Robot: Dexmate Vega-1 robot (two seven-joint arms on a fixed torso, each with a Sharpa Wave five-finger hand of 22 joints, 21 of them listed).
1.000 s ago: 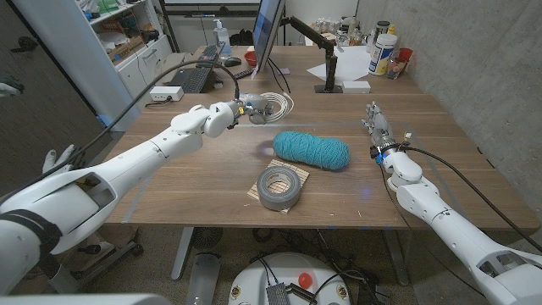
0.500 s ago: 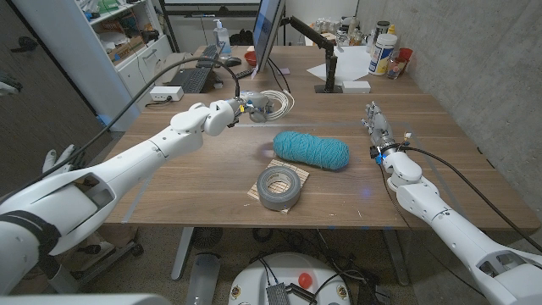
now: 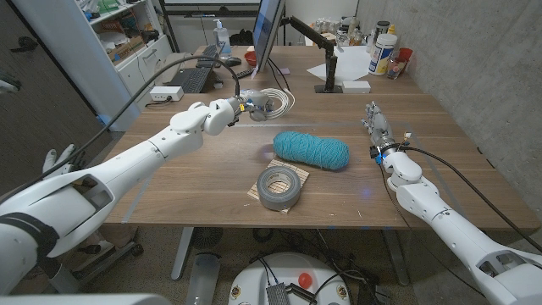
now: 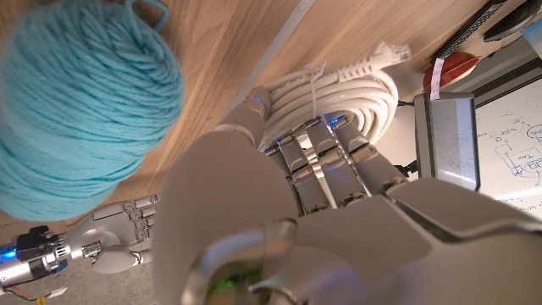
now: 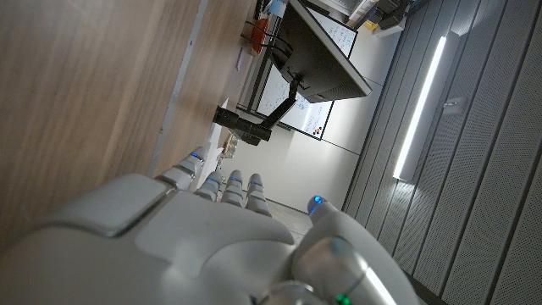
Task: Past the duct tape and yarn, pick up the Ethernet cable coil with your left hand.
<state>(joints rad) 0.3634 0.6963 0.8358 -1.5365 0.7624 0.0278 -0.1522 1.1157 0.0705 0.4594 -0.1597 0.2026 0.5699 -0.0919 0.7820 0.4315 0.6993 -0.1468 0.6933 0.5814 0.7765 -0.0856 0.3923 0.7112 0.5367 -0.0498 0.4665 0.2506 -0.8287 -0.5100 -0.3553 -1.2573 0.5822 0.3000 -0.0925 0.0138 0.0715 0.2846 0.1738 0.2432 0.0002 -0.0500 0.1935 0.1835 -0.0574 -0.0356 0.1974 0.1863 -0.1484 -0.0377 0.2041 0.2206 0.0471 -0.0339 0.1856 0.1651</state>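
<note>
The white Ethernet cable coil [image 3: 273, 101] is at the far side of the table, beyond the teal yarn skein [image 3: 311, 150] and the grey duct tape roll [image 3: 282, 186]. My left hand [image 3: 244, 109] grips the coil's near-left edge. In the left wrist view its fingers [image 4: 326, 161] curl over the coil [image 4: 347, 89], with the thumb on the other side and the yarn [image 4: 80, 93] close by. My right hand [image 3: 378, 127] hovers on its edge above the table's right, fingers straight and apart, holding nothing; it also shows in the left wrist view [image 4: 110, 241].
A square board lies under the tape. Behind the coil stand a monitor [image 3: 269, 34], a black keyboard [image 3: 196, 76] and a white box [image 3: 167, 93]. At the back right are a black monitor-arm base [image 3: 329, 78], a white block [image 3: 356, 85] and bottles [image 3: 383, 52].
The coil has barely moved in my left hand's grip, and its loops look much the same. My right arm has not moved.
</note>
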